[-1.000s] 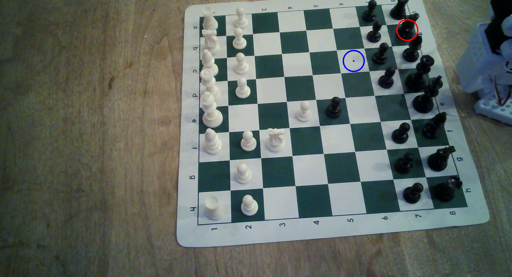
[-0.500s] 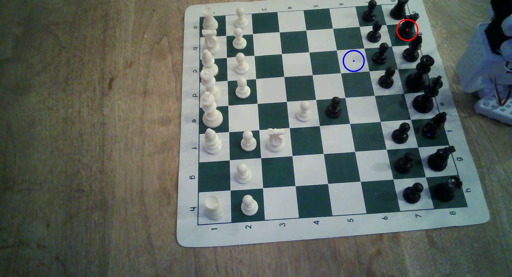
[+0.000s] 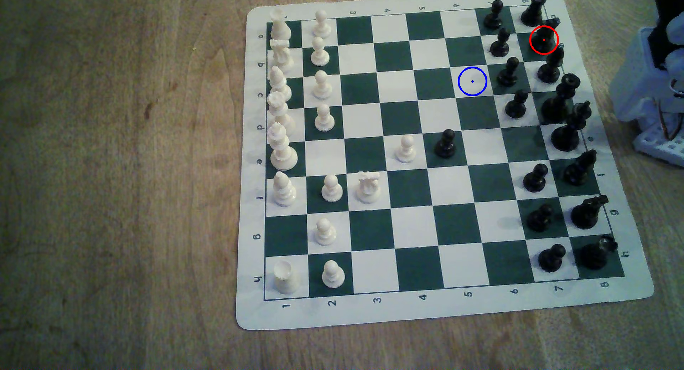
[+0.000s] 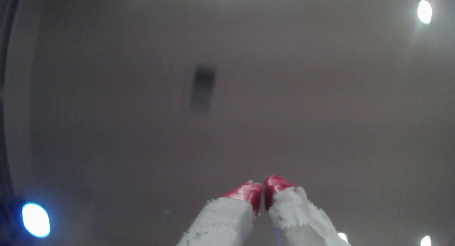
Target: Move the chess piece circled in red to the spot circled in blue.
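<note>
Wrist view has my end effector (image 4: 263, 189) aimed at the ceiling, red tips pinched together, holding nothing. So nothing's done yet: the black knight (image 3: 547, 35) sits on its back-row square by the rook (image 3: 533, 9), and the blue-ringed white square (image 3: 472, 81) is free.

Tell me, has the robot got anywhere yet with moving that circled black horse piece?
Nothing looks done yet. The black knight stands on its red-ringed square at the board's far right corner in the exterior view, and the blue-ringed white square is bare. In hand: nothing; the gripper points at a ceiling, red-tipped jaws shut and empty. Left: reaching down, gripping the knight, carrying it over and setting it down.
</note>
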Controlling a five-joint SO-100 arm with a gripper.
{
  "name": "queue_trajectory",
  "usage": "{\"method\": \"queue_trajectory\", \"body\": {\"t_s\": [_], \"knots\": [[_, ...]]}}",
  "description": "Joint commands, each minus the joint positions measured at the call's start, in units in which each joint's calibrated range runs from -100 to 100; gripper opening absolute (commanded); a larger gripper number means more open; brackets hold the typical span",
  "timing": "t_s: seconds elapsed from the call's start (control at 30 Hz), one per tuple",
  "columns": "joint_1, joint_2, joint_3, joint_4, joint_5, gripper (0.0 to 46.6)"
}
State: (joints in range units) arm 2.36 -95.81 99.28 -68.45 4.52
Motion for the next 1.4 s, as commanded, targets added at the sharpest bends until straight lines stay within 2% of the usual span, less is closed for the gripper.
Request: {"method": "queue_trajectory", "body": {"t_s": [0.0, 0.1, 0.13, 0.17, 0.2, 0.23, 0.33, 0.4, 0.63, 0.67, 0.8, 0.87, 0.93, 1.0, 1.1, 1.17, 1.27, 1.37], "knots": [[0.57, 0.06, 0.72, 20.62, 2.93, 5.6], [1.75, 0.14, 0.63, 33.88, 2.93, 5.1], [2.61, 0.14, -0.09, 38.39, 2.88, 3.3], [4.88, 0.14, -6.53, 56.32, 2.05, 2.5], [5.11, 0.14, -8.43, 60.83, 1.56, 2.7], [5.19, 0.14, -12.79, 71.23, 1.27, 3.9], [4.88, 0.14, -16.77, 83.60, 1.71, 6.6], [4.88, 1.50, -22.49, 98.01, 1.76, 8.9], [5.89, 15.00, -41.62, 130.69, 2.93, 11.0], [6.52, 17.88, -44.61, 134.70, 3.32, 12.8], [10.12, 26.80, -53.04, 141.83, 4.84, 14.6], [13.87, 34.35, -58.75, 144.78, 5.32, 9.5], [16.14, 38.93, -60.38, 145.27, 5.32, 8.3], [19.42, 44.54, -60.93, 145.02, 5.86, 4.2], [22.40, 49.04, -60.20, 145.43, 6.64, 0.5], [23.80, 51.16, -59.84, 145.60, 6.64, 1.3], [26.54, 53.62, -59.30, 145.51, 8.30, 0.2], [27.40, 53.96, -59.30, 145.19, 8.16, 0.2]]}}
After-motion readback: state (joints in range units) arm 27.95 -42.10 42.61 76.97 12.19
